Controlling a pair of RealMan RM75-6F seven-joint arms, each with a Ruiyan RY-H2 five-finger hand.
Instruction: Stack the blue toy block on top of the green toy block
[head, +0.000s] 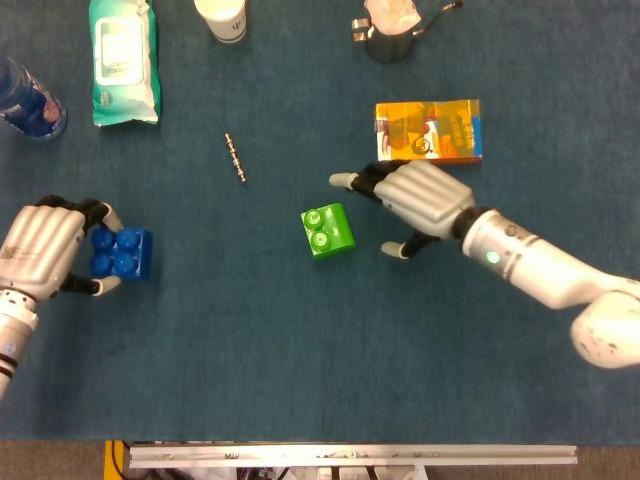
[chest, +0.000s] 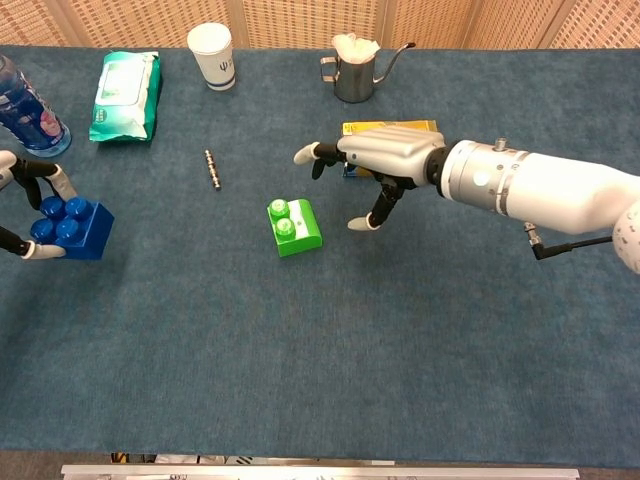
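Blue-carpeted table (head: 300, 340) — green block (head: 328, 231)

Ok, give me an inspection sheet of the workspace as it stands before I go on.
Surface: blue carpet-like table cover, flat.
Job's things: blue block held at the far left; green block sits alone mid-table, studs up, nothing on it.
Clutter: wipes pack, bottle, paper cup, metal pitcher, orange box, small metal rod.
Hands: left hand grips the blue block; right hand hovers just right of the green block, fingers spread, not touching it.
Cables: thin black cable at the right forearm.
Surroundings: woven panel wall behind the table.
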